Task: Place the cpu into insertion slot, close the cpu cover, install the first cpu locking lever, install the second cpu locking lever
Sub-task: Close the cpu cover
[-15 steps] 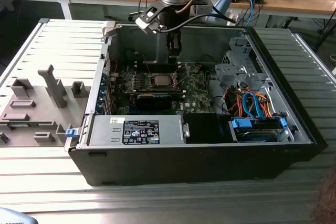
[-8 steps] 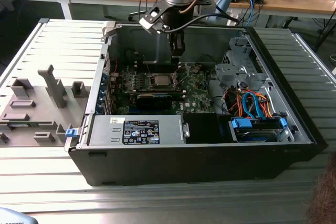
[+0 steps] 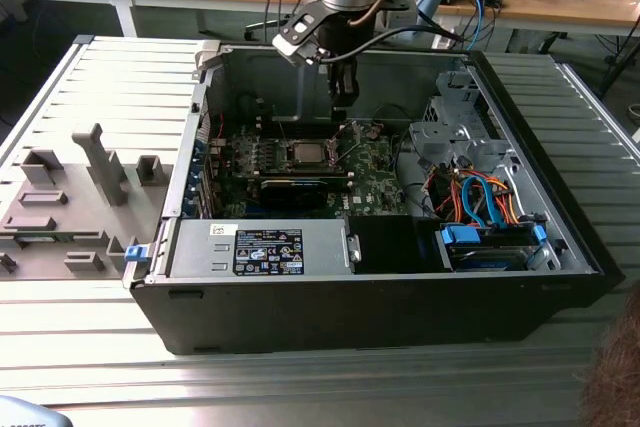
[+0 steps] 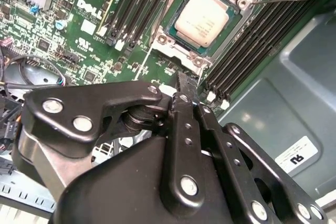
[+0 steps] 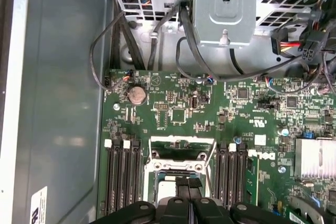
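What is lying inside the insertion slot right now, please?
The cpu lies in the insertion slot, its pale metal top facing up. Whatever is beneath it in the slot is covered by the chip and cannot be seen.

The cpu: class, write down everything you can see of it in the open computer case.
The cpu is a small flat square chip with a pale silver-grey metal top, rounded at the corners, edged in green. It lies flat inside a silver metal frame on the green board, between rows of black memory slots. The gripper hangs near one frame corner, apart from the chip.
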Robot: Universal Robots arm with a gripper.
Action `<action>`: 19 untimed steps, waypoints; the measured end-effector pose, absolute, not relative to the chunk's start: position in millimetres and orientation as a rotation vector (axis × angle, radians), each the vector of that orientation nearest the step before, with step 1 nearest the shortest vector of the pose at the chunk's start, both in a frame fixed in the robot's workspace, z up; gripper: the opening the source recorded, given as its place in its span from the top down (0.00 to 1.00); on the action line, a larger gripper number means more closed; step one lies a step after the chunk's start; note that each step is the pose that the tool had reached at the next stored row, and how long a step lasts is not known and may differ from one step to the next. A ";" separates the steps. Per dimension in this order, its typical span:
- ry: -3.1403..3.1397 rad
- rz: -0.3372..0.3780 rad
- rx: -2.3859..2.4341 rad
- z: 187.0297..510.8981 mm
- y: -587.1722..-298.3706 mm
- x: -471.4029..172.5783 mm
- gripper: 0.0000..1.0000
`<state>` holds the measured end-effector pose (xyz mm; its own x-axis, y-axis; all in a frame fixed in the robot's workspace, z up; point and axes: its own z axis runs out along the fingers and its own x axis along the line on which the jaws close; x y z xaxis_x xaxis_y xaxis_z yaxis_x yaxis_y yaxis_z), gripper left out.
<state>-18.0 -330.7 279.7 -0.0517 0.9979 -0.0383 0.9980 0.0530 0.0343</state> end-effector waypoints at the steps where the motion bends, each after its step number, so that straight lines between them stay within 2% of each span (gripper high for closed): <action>1: 2.241 -0.002 2.127 279.7 -330.7 -16.4 0.89; 19: 2.241 -0.002 2.127 279.2 -330.7 1.2 0.89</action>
